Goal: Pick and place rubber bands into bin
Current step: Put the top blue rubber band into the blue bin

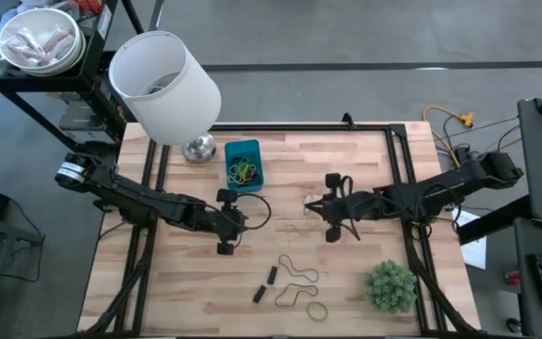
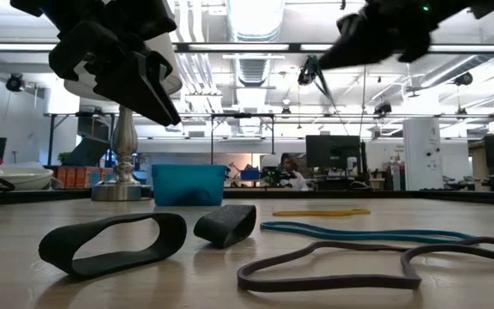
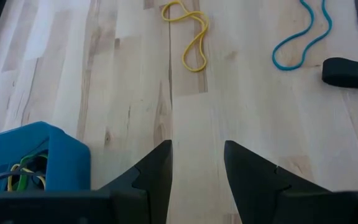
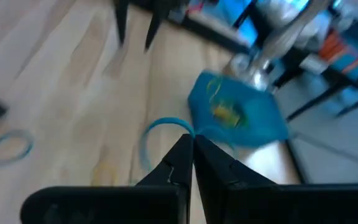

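The blue bin sits on the table's far side next to the lamp and holds several yellow and green rubber bands. More bands lie on the near side: two black loops, a teal one, a brown one, a yellow one and a green one. My left gripper is open and hovers above bare wood just near of the bin. My right gripper is raised mid-table, facing the bin, and is shut on a blue band. My right gripper pinches a thin blue rubber band between its shut fingertips. The band is clear of the table and arcs out as a slack loop to one side of the tips. The picture is blurred, so which part of the loop is held does not show.
A white lamp shade on a silver base stands beside the bin at the far left. A bushy green plant sits at the near right corner. Black frame rails border the wood. Bare wood lies between the two grippers.
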Robot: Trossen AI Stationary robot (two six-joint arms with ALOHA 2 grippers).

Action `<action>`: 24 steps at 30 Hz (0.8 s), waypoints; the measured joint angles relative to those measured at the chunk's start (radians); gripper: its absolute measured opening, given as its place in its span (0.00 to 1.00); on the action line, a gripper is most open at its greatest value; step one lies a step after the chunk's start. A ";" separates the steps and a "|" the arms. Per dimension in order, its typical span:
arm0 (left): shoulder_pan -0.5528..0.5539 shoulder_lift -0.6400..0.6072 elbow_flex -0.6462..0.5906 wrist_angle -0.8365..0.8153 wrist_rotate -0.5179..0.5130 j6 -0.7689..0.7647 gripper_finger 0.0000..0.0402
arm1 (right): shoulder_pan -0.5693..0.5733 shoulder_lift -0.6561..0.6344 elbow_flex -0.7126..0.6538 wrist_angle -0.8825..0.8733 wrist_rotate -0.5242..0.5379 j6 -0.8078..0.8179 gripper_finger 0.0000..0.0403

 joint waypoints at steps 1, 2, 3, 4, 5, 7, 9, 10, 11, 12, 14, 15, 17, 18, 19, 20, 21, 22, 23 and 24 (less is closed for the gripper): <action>0.000 0.000 0.000 0.000 0.000 0.000 0.32 | -0.008 0.004 0.000 0.041 0.000 -0.020 0.02; 0.000 0.000 0.000 0.000 0.000 0.000 0.32 | -0.018 0.010 0.000 0.084 0.000 -0.036 0.02; 0.000 0.000 0.000 -0.001 0.000 0.000 0.32 | -0.029 0.017 0.000 0.128 0.000 -0.048 0.02; -0.001 0.000 0.000 0.000 0.000 0.000 0.32 | -0.041 0.021 0.000 0.168 0.000 -0.061 0.02; -0.001 0.000 0.000 -0.001 0.000 0.000 0.32 | -0.055 0.027 0.000 0.196 -0.001 -0.070 0.02; -0.005 0.000 0.000 -0.001 0.000 0.000 0.32 | -0.084 0.043 0.001 0.261 -0.015 -0.079 0.02; -0.012 -0.001 0.000 -0.002 0.000 0.000 0.32 | -0.114 0.062 0.001 0.306 -0.016 -0.082 0.02; -0.016 -0.002 0.002 -0.004 0.000 0.000 0.32 | -0.129 0.072 0.001 0.331 -0.017 -0.082 0.02; -0.021 -0.002 0.004 -0.008 0.000 0.000 0.32 | -0.144 0.084 0.001 0.350 -0.020 -0.082 0.02; -0.029 -0.002 0.006 -0.010 0.000 0.000 0.32 | -0.160 0.099 0.001 0.375 -0.031 -0.082 0.02; -0.044 -0.004 0.009 -0.009 0.000 0.000 0.32 | -0.192 0.133 0.001 0.429 -0.079 -0.083 0.02; -0.052 -0.009 0.009 -0.011 0.000 0.001 0.32 | -0.210 0.151 0.001 0.461 -0.108 -0.083 0.02; -0.068 -0.021 0.010 -0.009 0.000 0.001 0.32 | -0.241 0.191 0.003 0.524 -0.156 -0.082 0.02; -0.075 -0.030 0.009 -0.010 0.000 0.001 0.32 | -0.255 0.211 0.009 0.537 -0.171 -0.078 0.02; -0.083 -0.040 0.007 -0.010 0.000 0.001 0.32 | -0.268 0.231 0.019 0.543 -0.181 -0.071 0.02; -0.090 -0.053 0.004 -0.011 0.000 0.001 0.32 | -0.281 0.251 0.033 0.543 -0.193 -0.067 0.02; -0.096 -0.067 0.002 -0.015 0.000 0.000 0.32 | -0.292 0.271 0.049 0.544 -0.203 -0.066 0.02; -0.104 -0.077 0.001 -0.021 -0.001 0.000 0.32 | -0.301 0.289 0.063 0.544 -0.217 -0.066 0.02; -0.111 -0.088 -0.001 -0.019 -0.003 0.000 0.32 | -0.311 0.309 0.080 0.544 -0.231 -0.065 0.02; -0.119 -0.100 -0.005 -0.018 -0.004 -0.001 0.32 | -0.320 0.330 0.101 0.546 -0.250 -0.063 0.02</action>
